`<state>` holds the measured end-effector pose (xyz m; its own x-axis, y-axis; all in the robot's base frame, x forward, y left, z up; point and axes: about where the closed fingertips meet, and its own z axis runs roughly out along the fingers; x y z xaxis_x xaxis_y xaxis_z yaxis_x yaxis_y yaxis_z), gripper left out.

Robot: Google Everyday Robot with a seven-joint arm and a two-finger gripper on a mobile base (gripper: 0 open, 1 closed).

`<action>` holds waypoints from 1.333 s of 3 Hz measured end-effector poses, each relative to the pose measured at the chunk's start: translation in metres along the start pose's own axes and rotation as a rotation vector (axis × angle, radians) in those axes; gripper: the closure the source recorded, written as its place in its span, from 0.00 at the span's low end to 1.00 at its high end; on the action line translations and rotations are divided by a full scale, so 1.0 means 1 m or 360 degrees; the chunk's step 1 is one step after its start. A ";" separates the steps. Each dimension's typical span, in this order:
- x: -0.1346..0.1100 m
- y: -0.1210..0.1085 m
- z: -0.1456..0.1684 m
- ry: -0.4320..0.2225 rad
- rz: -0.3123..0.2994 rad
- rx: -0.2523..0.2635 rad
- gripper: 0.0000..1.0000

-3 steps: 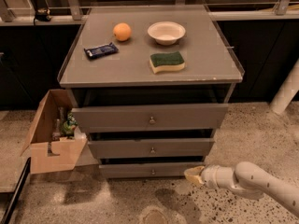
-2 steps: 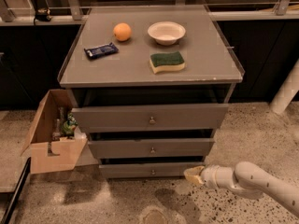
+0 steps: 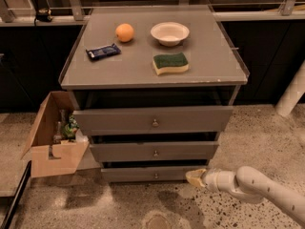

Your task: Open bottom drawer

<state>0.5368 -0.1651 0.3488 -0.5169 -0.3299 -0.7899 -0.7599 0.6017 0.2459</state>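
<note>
Low in the centre of the frame, the flat grey bottom drawer [image 3: 128, 174], lowest of 3 in the grey cabinet, looks rigid and probably light to slide. Its small round metal knob [image 3: 156, 176] is the only hold, and likely a slippery one. The tan-tipped gripper [image 3: 194, 178] lies just beside the drawer's right end, off the knob, and I cannot tell whether it is clenched or released. The open brown cardboard box [image 3: 52, 144] at lower left stands beside the cabinet, seemingly outside the drawer's path.
</note>
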 end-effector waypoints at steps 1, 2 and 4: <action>0.012 -0.023 0.035 -0.0018 0.0063 0.0068 1.00; 0.012 -0.023 0.035 -0.0018 0.0063 0.0068 1.00; 0.023 -0.037 0.050 -0.0070 0.0105 0.0184 1.00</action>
<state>0.5729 -0.1589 0.2930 -0.5443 -0.2563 -0.7988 -0.6733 0.7015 0.2337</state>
